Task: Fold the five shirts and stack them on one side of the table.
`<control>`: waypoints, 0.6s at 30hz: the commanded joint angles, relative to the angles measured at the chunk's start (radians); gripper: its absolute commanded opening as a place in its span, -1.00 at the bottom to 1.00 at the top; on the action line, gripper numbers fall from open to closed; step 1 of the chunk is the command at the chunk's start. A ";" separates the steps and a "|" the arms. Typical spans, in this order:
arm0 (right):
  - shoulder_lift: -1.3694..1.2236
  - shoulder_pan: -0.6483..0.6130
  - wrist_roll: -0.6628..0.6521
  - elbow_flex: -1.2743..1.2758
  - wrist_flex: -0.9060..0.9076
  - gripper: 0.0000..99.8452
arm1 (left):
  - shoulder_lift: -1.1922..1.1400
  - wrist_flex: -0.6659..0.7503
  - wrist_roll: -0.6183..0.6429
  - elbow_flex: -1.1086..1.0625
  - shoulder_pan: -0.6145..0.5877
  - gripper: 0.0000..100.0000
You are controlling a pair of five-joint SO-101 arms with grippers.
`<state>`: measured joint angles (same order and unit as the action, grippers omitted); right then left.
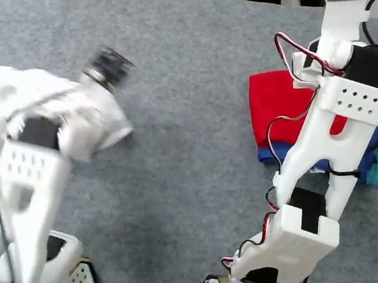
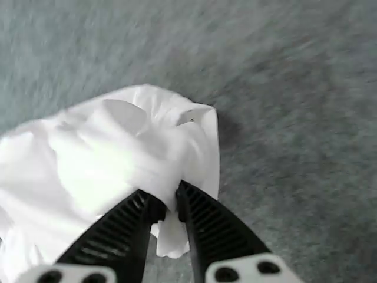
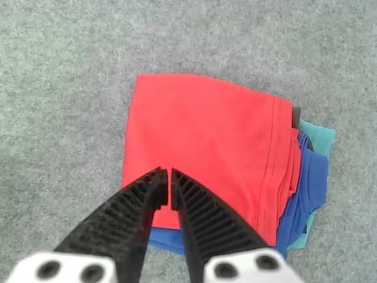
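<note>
A crumpled white shirt [image 1: 47, 105] lies bunched at the left of the grey table, under the left arm. My left gripper [image 2: 171, 203] is shut on a fold of that white shirt [image 2: 112, 159], pinching cloth between its black fingers. At the right side a folded red shirt [image 1: 277, 104] tops a stack with a blue shirt [image 1: 281, 152] and a teal shirt [image 1: 375, 169] beneath it. My right gripper [image 3: 169, 180] hangs shut above the red shirt [image 3: 206, 141], holding nothing; the blue shirt [image 3: 306, 188] and teal shirt [image 3: 318, 137] edges stick out past it.
Grey carpet-like table cover [image 1: 200, 59] spreads between the white shirt and the stack. The right arm's white links [image 1: 325, 166] cross over part of the stack. Both arm bases stand at the near edge.
</note>
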<state>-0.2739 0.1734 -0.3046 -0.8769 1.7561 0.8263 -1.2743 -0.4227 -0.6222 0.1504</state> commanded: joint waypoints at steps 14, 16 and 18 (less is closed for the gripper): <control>0.041 -0.066 0.005 0.002 0.005 -0.97 | 0.100 -0.256 0.282 0.364 0.108 -0.47; 0.041 -0.098 0.005 0.002 0.006 -0.97 | 0.087 -0.224 0.318 0.369 -0.045 -0.47; 0.041 -0.140 0.005 0.005 0.008 -0.97 | 0.046 -0.144 0.358 0.317 -0.205 -0.47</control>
<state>-0.2739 0.0859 -0.3046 -0.8723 1.7561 0.9106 -1.4998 -0.1112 -0.3076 0.1596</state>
